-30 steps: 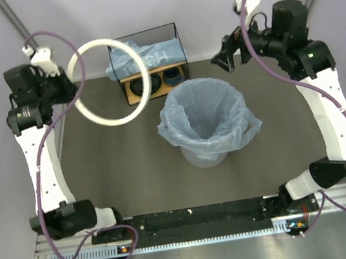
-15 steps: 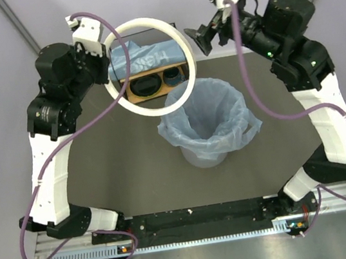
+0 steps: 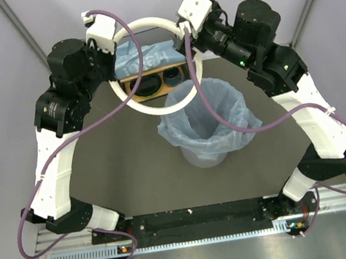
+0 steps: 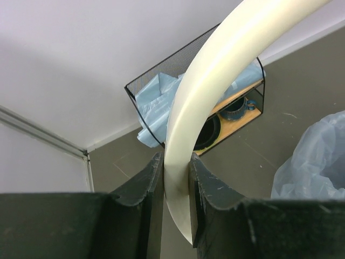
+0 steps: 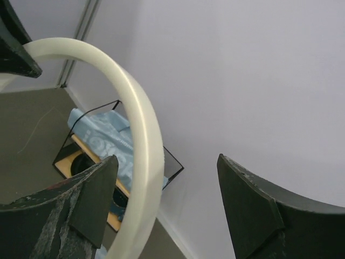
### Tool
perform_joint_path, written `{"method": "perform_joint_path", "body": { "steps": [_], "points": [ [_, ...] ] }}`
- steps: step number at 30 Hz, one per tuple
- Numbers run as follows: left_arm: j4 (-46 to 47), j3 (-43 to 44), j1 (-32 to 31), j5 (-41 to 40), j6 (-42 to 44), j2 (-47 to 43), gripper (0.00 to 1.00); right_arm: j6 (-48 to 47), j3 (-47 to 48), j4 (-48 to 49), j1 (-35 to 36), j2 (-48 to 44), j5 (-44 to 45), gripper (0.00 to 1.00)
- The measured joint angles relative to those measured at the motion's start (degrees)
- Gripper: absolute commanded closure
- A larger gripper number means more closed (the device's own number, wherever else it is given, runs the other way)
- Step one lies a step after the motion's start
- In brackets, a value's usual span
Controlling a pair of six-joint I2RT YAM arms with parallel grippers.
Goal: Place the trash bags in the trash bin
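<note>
My left gripper [image 3: 112,64] [image 4: 176,162] is shut on the left side of the trash bin's detached white ring rim [image 3: 152,112] [image 4: 215,70] and holds it in the air over the shelf. My right gripper [image 3: 187,41] [image 5: 167,159] is open, its jaws straddling the ring's [image 5: 141,124] right side; the ring lies close to one finger. The trash bin [image 3: 204,158] stands at mid-table, lined with a light-blue trash bag [image 3: 184,122] [image 4: 318,156] folded over its edge. More light-blue trash bags [image 3: 149,53] [image 4: 156,102] [image 5: 99,137] lie on top of the shelf.
A black-wire-framed wooden shelf [image 3: 130,94] [image 4: 242,116] stands against the back wall, with a dark bowl [image 3: 147,85] and a blue cup [image 3: 173,75] inside. Walls close the table in at the back and both sides.
Both arms have swung inward to the back centre. The left carried the ring right, over the shelf. The right gripper reached the ring's right side, and its jaws have narrowed somewhat.
</note>
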Motion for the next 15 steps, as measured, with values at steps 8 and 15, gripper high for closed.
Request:
{"method": "perform_joint_path", "body": {
  "steps": [8, 15],
  "points": [
    [0.17, 1.14, -3.08, -1.7, 2.03, 0.0, 1.0, -6.36, -2.36, 0.28, 1.6, 1.29, 5.57, 0.73],
    [1.11, 1.27, -5.35, -1.81, 1.27, -0.02, 0.48, -7.63, -3.21, 2.08, 1.6, 2.1, 10.99, 1.0]
  ]
}}
